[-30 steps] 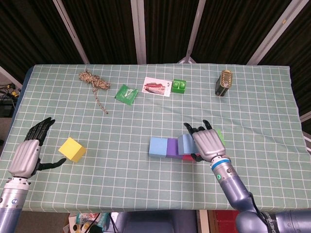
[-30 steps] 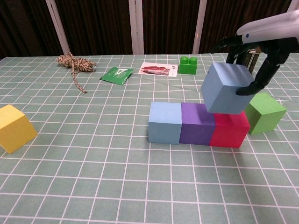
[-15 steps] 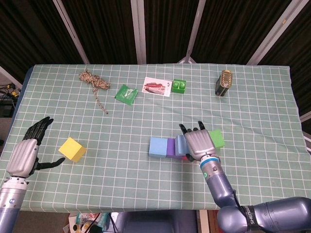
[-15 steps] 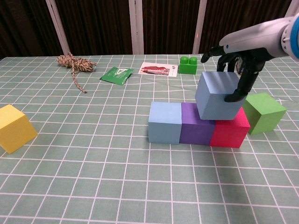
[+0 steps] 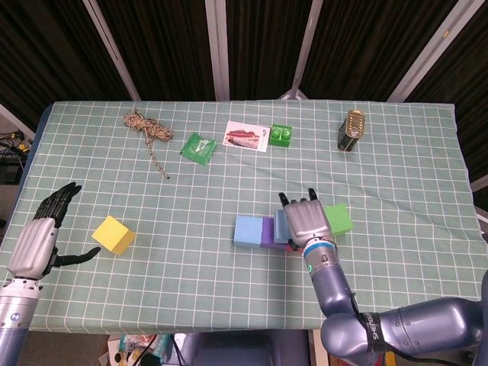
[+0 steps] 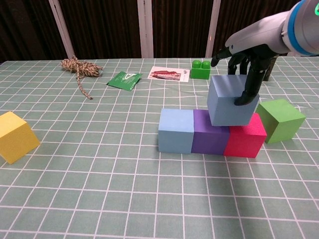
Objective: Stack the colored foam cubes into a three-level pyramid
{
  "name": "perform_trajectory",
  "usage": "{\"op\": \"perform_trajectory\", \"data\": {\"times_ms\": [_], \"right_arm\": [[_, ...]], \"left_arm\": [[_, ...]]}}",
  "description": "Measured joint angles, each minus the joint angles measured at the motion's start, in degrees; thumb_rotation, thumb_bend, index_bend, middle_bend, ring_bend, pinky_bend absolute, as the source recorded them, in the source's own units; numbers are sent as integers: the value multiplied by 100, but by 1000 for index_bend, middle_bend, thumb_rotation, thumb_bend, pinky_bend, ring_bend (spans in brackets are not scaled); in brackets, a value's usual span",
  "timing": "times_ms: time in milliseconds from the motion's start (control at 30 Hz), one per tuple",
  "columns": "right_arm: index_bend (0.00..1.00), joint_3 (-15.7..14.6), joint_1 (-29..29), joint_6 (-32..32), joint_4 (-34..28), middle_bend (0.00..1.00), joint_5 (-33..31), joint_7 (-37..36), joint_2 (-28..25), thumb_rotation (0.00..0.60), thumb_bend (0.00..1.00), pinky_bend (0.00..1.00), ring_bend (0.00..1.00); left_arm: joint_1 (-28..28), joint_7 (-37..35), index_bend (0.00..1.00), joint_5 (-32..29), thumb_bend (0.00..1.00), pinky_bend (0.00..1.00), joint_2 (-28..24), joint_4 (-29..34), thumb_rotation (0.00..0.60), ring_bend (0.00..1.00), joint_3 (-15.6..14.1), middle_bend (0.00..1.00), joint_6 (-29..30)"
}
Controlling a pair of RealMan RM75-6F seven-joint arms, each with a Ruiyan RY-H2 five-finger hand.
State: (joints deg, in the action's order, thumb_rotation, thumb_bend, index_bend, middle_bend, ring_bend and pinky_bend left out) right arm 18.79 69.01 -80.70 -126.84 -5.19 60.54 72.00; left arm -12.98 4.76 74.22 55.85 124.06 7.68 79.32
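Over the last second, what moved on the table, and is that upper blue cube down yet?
The right hand carried the slate-blue cube leftward and down; it now hovers just above the bottom row, straddling the purple cube and red cube, still gripped. The light blue cube, green cube and yellow cube stayed put; the left hand barely shifted, open beside the yellow cube.

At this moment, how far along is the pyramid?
Done: the base row, light blue cube, purple cube and red cube, sits side by side. In hand: the right hand holds a blue-grey cube just above that row. Left: green cube and yellow cube wait on the table.
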Motion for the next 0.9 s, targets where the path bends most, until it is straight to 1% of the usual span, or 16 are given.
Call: {"op": "perform_trajectory", "data": {"times_ms": [167, 367, 667, 900], "right_arm": [[0, 114, 155, -81, 126, 472, -455, 93, 75, 600, 308, 0, 283], [0, 260, 227, -147, 309, 479, -802, 48, 154, 600, 308, 0, 289], [0, 522, 193, -88, 383, 487, -1138, -178, 166, 600, 307, 0, 297], [0, 571, 160, 8, 322, 487, -1204, -251, 137, 600, 308, 0, 297]], "left_arm": [[3, -21, 0, 9, 152, 0, -15, 6, 600, 0, -14, 0, -19], [6, -41, 0, 13, 152, 0, -26, 6, 600, 0, -11, 0, -15], [1, -48, 0, 12, 152, 0, -27, 4, 600, 0, -11, 0, -24], [0, -59, 0, 23, 152, 0, -33, 5, 600, 0, -20, 0, -35]]}}
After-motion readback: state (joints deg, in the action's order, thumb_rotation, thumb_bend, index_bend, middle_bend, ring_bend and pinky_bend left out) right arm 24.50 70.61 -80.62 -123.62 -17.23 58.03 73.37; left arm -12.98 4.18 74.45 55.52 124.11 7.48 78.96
